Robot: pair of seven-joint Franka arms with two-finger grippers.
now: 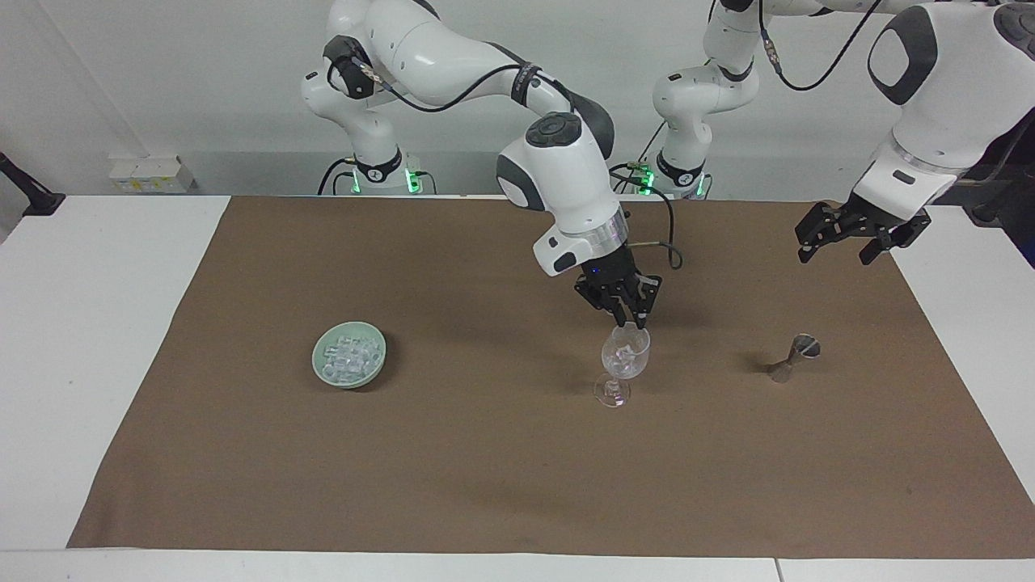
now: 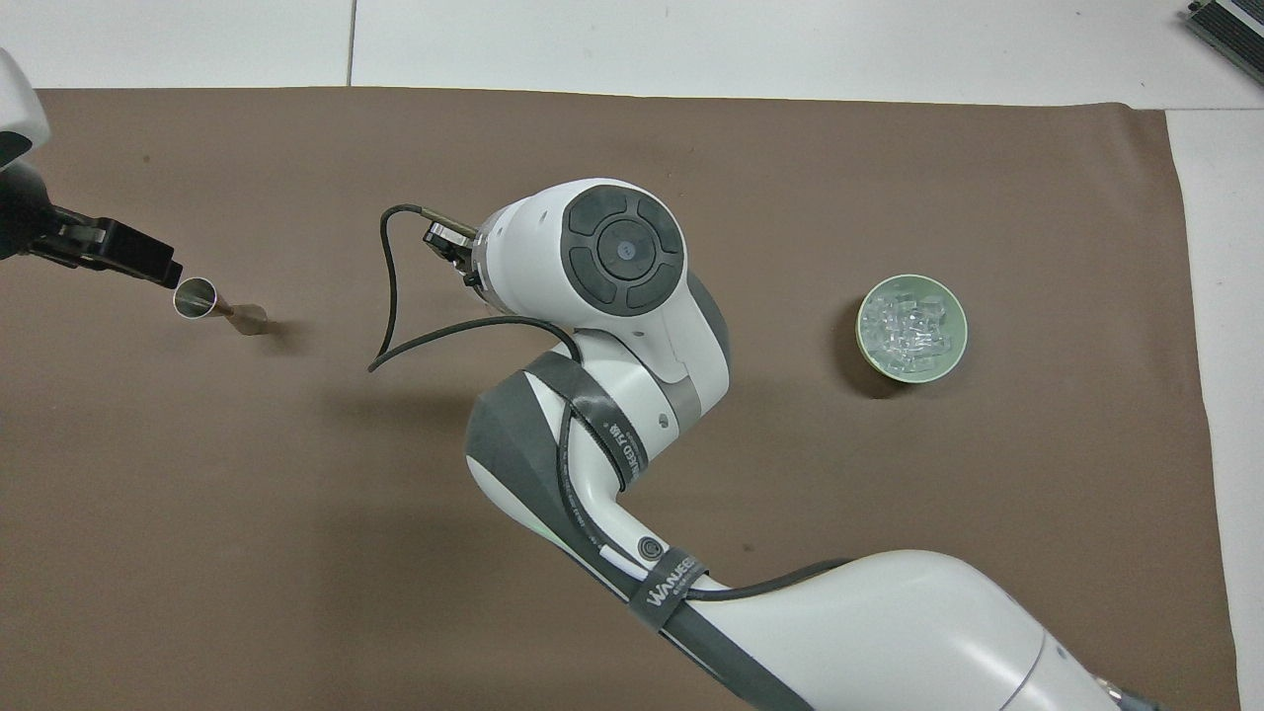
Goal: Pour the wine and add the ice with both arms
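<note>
the right gripper (image 1: pixel 631 317) hangs just above the rim of a clear stemmed glass (image 1: pixel 624 364), its dark fingertips pointing down at the mouth of the bowl; whether they stand parted or pressed together i cannot tell, and nothing shows between them. a pale glint sits inside the glass, but what it is cannot be made out. in the overhead view the right arm's wrist covers both the gripper and the glass.

the left gripper (image 1: pixel 849 241) is up in the air over the brown cloth (image 1: pixel 485 469) toward the left arm's end of the table, its fingers spread wide and holding nothing. in the overhead view its dark tip (image 2: pixel 128 259) shows just beside the mouth of a small metal jigger (image 1: pixel 796 356), which stands on the cloth, well apart from the glass.

the ice (image 1: pixel 349 356) lies heaped in a pale green bowl (image 1: pixel 326 374) toward the right arm's end of the table, well apart from the glass and from both grippers. from overhead the cubes (image 2: pixel 910 326) fill most of the bowl.
</note>
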